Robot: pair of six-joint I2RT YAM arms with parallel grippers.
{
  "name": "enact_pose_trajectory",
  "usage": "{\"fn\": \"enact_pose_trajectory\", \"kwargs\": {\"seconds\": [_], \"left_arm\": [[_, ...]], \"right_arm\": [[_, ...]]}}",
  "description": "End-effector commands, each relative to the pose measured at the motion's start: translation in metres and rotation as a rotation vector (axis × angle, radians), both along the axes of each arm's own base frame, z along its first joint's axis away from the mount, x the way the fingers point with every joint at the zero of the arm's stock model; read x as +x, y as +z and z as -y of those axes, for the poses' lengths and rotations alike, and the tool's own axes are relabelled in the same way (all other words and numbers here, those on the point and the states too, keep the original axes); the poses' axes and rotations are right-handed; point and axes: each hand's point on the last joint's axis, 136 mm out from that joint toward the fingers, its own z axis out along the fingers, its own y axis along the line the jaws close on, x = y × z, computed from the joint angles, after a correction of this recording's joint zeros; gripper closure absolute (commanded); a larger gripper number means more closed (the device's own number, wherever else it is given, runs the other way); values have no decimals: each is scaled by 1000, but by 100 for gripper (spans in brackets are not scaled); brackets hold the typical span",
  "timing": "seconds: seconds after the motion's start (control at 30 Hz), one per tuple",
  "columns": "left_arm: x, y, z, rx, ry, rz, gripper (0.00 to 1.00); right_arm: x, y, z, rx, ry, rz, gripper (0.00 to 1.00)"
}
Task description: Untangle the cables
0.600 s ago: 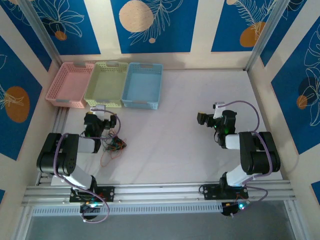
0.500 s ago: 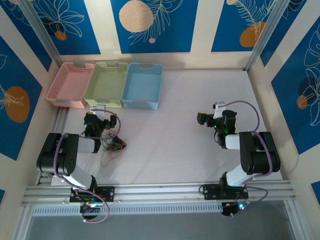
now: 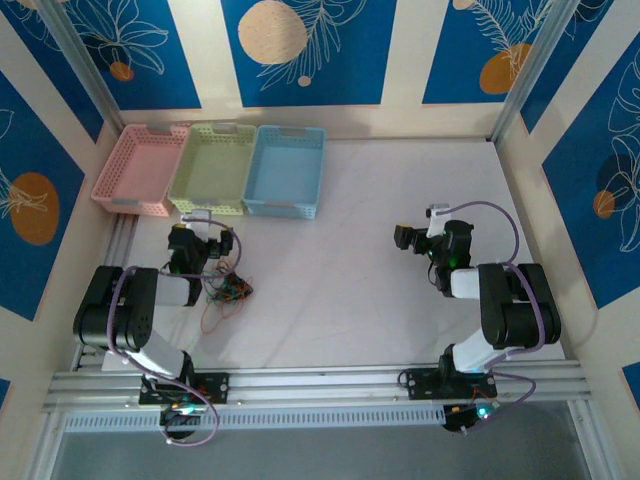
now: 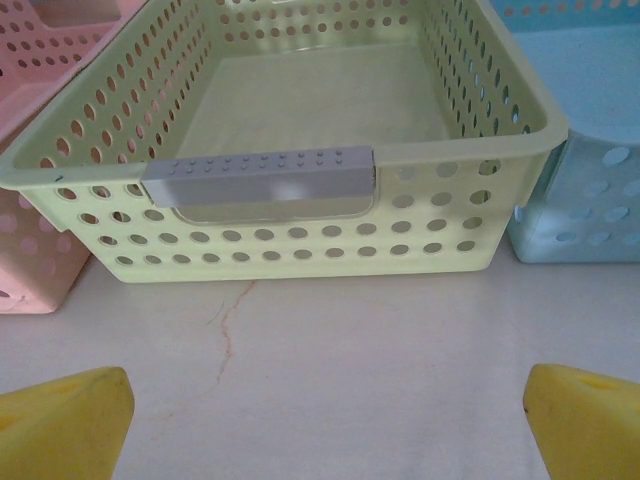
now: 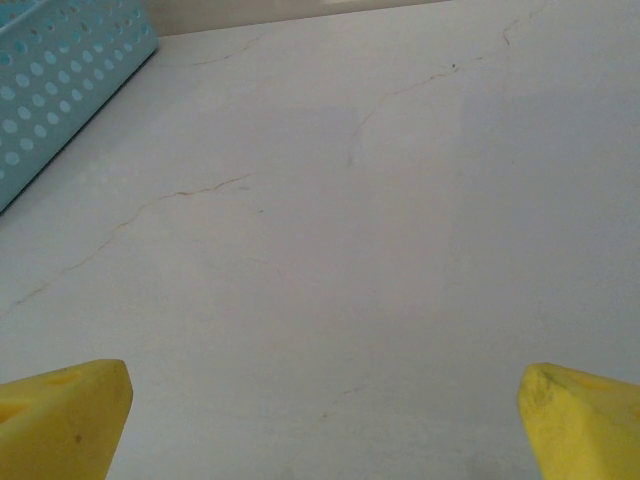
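Top view: the cables are lying in a tangle on the table at the near left, just right of the left arm, with an orange loop trailing nearer. The left gripper is hovering just beyond the tangle, clear of it, and pointing at three baskets. These are sitting side by side in a row at the far left: a pink basket, a green basket and a blue basket. The right gripper is hanging over the table at the right, well apart from the cables, and facing the far side.

Left wrist view: the left gripper is standing wide apart, its yellow fingers showing in both lower corners with bare table between them. The green basket is facing it head on, with the pink basket on its left and the blue basket on its right.

Right wrist view: the right gripper is spread wide too, gripping nothing, its fingers hanging over finely veined table. A corner of the blue basket is showing at the far left.
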Motion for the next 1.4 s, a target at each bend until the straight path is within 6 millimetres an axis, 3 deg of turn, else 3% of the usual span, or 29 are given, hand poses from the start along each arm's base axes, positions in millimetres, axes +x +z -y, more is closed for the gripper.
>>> {"fn": "enact_pose_trajectory", "kwargs": {"seconds": [0.0,1.27,1.37], "left_arm": [[0,2,4,4,-25,5,0],[-1,2,4,5,-26,8,0],[-2,4,-3,6,19,21,0]], "right_arm": [[6,13,0,-17,5,46,1],[6,14,1,-5,8,45,1],[6,14,1,-3,7,44,1]]}}
